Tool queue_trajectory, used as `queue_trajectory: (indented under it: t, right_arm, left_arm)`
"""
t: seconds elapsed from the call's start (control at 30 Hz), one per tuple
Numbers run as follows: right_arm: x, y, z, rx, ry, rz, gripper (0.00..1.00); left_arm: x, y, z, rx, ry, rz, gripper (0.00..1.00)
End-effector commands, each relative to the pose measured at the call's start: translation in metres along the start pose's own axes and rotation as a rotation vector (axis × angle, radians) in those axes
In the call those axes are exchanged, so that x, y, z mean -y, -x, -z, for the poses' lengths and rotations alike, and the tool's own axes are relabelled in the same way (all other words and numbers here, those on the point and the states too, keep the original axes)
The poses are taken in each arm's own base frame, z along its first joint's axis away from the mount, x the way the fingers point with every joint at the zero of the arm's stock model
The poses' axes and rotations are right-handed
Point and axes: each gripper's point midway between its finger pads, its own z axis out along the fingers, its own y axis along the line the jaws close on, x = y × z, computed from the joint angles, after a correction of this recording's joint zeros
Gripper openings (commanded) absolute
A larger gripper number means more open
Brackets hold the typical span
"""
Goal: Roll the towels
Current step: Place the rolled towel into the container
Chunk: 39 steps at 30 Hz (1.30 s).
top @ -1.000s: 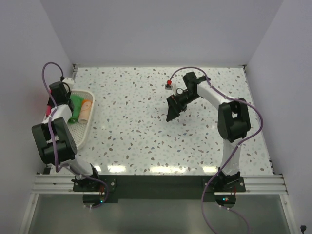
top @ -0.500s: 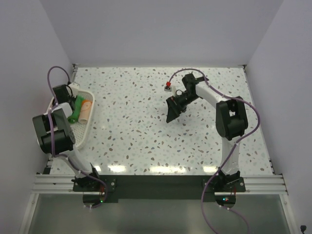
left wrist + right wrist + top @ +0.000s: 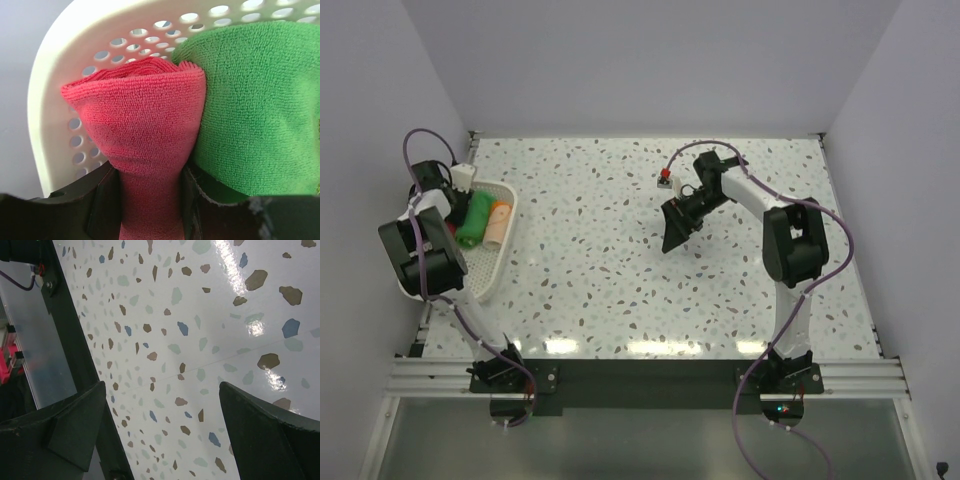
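In the left wrist view my left gripper [image 3: 150,200] is shut on the pink-red towel [image 3: 145,120], a folded bundle pinched between both fingers. It sits inside the white mesh basket [image 3: 55,100], against the wall. The bright green towel [image 3: 255,100] lies pressed against its right side. From above, the left gripper [image 3: 450,212] is down in the basket [image 3: 488,275], beside the rolled green towel [image 3: 475,218] and the rolled peach-orange towel [image 3: 498,222]. The arm hides the pink-red towel there. My right gripper [image 3: 675,225] is open and empty over the table's middle; it also shows in the right wrist view [image 3: 165,425].
The basket stands at the table's left edge, close to the left wall. A small white and red piece [image 3: 665,178] sits on the right arm's cable. The speckled tabletop [image 3: 200,340] lies under the right gripper, and the dark front rail [image 3: 65,340] runs along its left.
My left arm has swung its elbow further left and back while its gripper has come down into the basket. The right arm has shifted only slightly.
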Motion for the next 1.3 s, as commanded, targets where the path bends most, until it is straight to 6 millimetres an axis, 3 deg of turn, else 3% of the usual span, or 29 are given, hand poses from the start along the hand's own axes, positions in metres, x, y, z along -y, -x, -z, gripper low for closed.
queue_trajectory:
  t: [0.0,0.13,0.17,0.37,0.6,1.27]
  right_arm:
    - [-0.007,0.008,0.006,0.015,0.01,0.031,0.98]
    - [-0.008,0.009,0.006,0.015,0.009,0.034,0.98]
    - [-0.007,0.008,0.006,0.014,0.009,0.031,0.98]
    - [-0.009,0.008,0.006,0.018,0.016,0.034,0.98]
    - [-0.01,0.011,0.006,0.029,0.029,0.031,0.99]
    - [-0.013,0.014,0.004,0.033,0.05,0.03,0.98]
  left_arm:
    - [0.046,-0.034,-0.014,-0.104,-0.212,-0.006,0.12]
    - [0.045,-0.04,-0.015,-0.125,-0.223,0.0,0.19]
    - [0.044,-0.041,-0.014,-0.127,-0.223,0.004,0.25]
    - [0.025,-0.02,0.008,-0.075,-0.183,0.007,0.48]
    - [0.017,0.0,0.02,-0.029,-0.192,0.0,0.61]
    - [-0.011,0.024,0.037,0.033,-0.093,-0.017,0.65]
